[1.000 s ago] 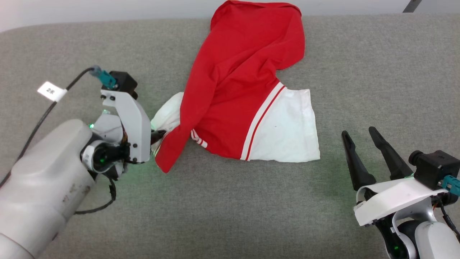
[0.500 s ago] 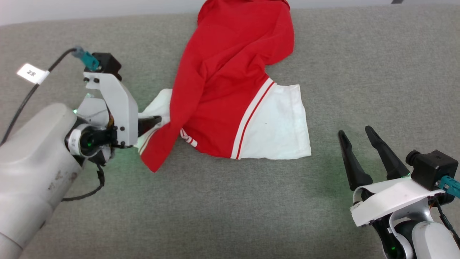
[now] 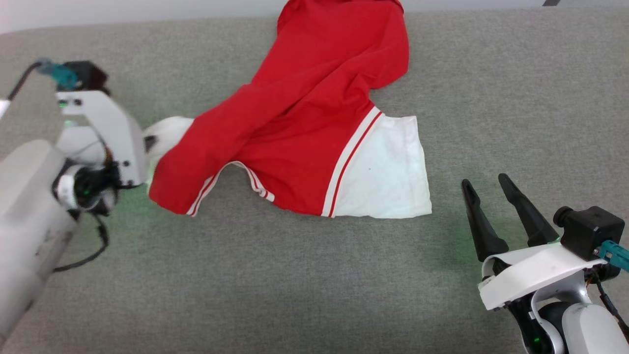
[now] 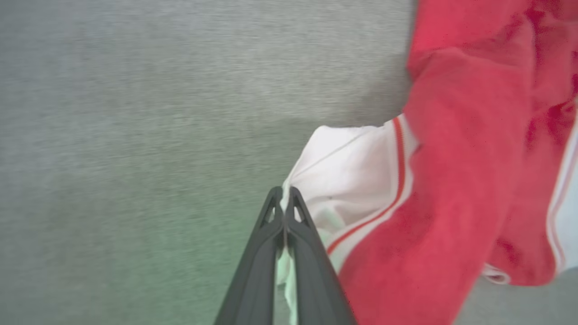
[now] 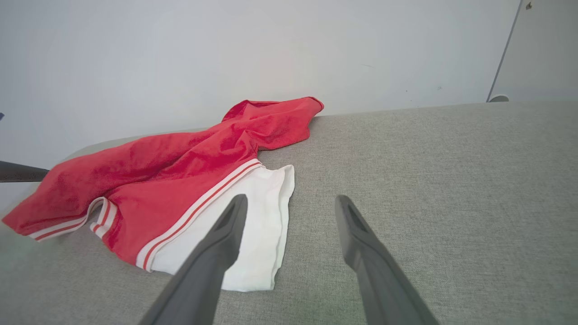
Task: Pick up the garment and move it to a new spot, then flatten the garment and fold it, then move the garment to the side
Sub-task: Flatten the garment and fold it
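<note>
Your left gripper [image 4: 284, 198] clamps the garment [image 3: 304, 123] by a white sleeve; your right gripper [image 3: 484, 179] is splayed, cloth near its tips.

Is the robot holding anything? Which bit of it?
Yes. The left gripper is shut on the edge of the white sleeve of the red T-shirt. The right gripper is open and holds nothing.

Soft matt cloth garment [image 3: 304, 123], probably jersey, on rough-woven grey cloth surface [image 3: 295, 275]
</note>
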